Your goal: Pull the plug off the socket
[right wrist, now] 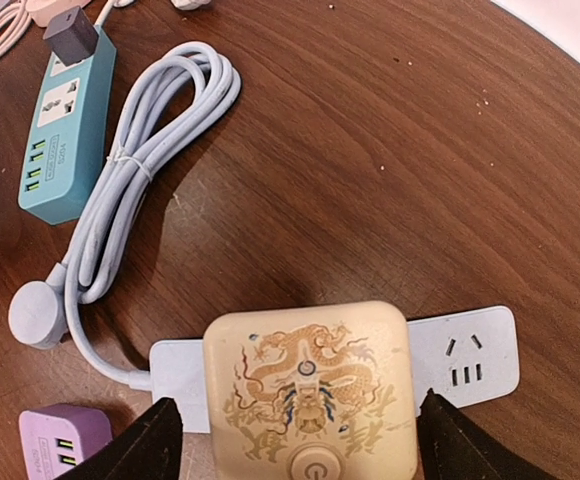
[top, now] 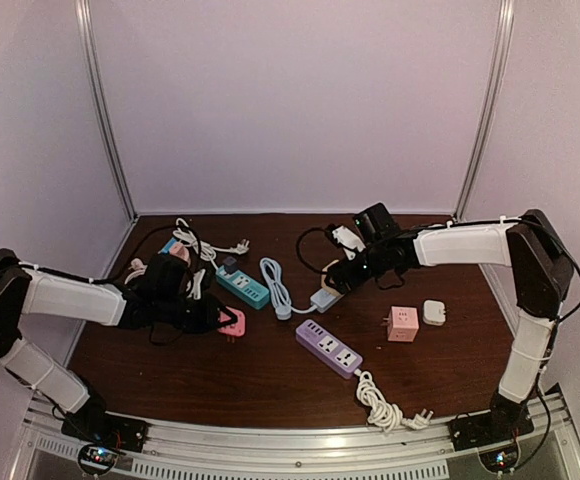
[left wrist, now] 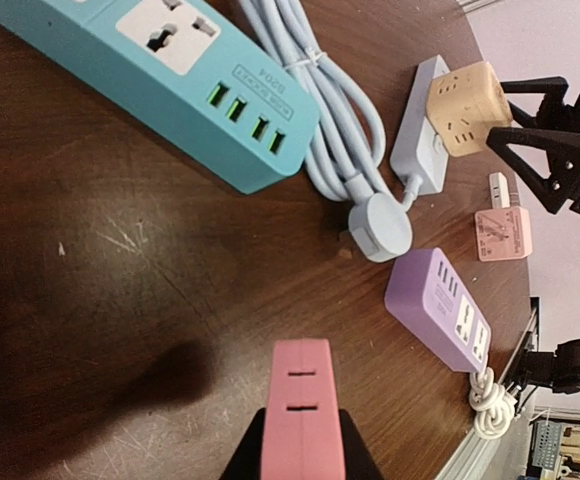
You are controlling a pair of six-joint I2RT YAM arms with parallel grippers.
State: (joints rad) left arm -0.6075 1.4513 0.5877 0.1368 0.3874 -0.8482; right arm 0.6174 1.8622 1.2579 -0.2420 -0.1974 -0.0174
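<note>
The left arm reaches in low from the near-left corner, forearm almost level over the desk [top: 220, 390]. The left hand [top: 222, 320] is closed narrowly on a flat pink plug adapter [left wrist: 300, 400], whose slotted face shows just beyond the fingertips. Ahead of that hand lie a teal power strip [left wrist: 160, 80] of smooth plastic with green ports and, beside it, a bundled pale cable [left wrist: 340, 130]. A rounded purple strip [top: 328, 347] sits further to its right.

The right arm rises at the near-right corner, bends at the elbow and stretches inward. The right hand [top: 337, 282] points down with its fingers [right wrist: 155, 445] spread wide. They stand either side of the beige cube plug [right wrist: 308, 385], and contact cannot be confirmed. That plug is glossy, round-cornered and printed with a dragon. It sits directly under the hand, seated in the flat white socket strip [right wrist: 470, 360], which sticks out on both sides.

The desk is dark, scuffed brown wood. Plain pale walls [top: 300, 100] with metal corner posts close it in.
</note>
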